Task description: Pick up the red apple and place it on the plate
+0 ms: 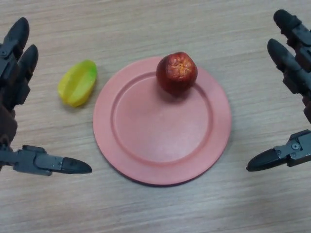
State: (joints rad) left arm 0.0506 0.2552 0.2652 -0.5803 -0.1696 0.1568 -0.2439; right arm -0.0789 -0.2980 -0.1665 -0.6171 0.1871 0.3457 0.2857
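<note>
The red apple [176, 73] rests on the pink plate [146, 145], toward its far rim, stem end up. My left hand [14, 77] hangs at the left edge of the head view, fingers straight and thumb spread, holding nothing. At the right edge my right hand [294, 63] is likewise open and empty, well apart from the plate and apple.
A yellow-green star fruit [77, 82] lies on the wooden table [233, 29] just left of the plate, between it and my left hand.
</note>
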